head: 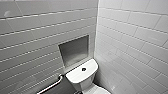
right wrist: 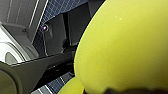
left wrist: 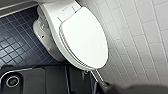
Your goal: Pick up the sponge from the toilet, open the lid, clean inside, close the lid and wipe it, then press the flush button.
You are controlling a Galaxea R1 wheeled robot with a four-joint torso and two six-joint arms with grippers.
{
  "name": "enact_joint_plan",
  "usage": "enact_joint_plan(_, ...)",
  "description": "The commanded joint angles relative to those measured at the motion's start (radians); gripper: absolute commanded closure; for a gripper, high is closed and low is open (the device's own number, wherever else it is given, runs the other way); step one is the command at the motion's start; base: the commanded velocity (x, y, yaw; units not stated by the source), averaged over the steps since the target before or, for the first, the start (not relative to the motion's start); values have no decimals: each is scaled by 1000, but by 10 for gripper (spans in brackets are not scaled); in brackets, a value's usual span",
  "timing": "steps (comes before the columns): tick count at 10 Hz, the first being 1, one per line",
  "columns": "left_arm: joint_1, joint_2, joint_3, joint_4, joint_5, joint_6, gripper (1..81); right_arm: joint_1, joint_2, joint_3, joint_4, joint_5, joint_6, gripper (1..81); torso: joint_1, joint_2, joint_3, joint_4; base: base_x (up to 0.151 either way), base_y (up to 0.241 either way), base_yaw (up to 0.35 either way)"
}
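Your lid [left wrist: 83, 37] shut, long axis upper left to lower right, wall [left wrist: 140, 37] close right, floor [left wrist: 15, 45] open left, sponge [right wrist: 125, 42] looming only in the right wrist view, jaws' state untellable.

The white toilet [left wrist: 50, 35] stands on a dark blue tiled floor [left wrist: 15, 40], close beside a white tiled wall [left wrist: 140, 37], with its smooth oval lid [left wrist: 85, 40] shut flat over the bowl, hinges at the tank end.
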Motion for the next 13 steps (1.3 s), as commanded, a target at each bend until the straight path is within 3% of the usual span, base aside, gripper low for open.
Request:
enact_joint_plan(1, -225, -40, 60, -135, 101, -1, 811, 25, -23, 30, 12, -61, 12, 811, 0, 0, 0, 0, 0, 0, 0)
enact_joint_plan(2, -274, -30, 60, -160, 118, -1, 811, 27, -23, 33, 12, -61, 14, 811, 0, 0, 0, 0, 0, 0, 0)
enact_joint_plan(3, -324, -20, 60, -184, 124, -1, 811, 27, -25, 36, 12, -61, 14, 811, 0, 0, -37, 0, 0, 0, 0)
enact_joint_plan(7, -495, 29, 43, -263, 188, -27, 811, 33, -23, 36, 12, -60, 15, 811, 0, 1, -101, 0, 0, 0, 0)
enact_joint_plan(8, -529, 42, 37, -261, 196, -48, 811, 36, -25, 36, 12, -58, 15, 811, 1, 1, -74, 0, 0, 0, 0)
enact_joint_plan(13, -668, 166, -95, -260, 245, -133, 811, 39, -25, 36, 14, -52, 17, 811, 2, 3, -93, 0, 0, 0, 0)
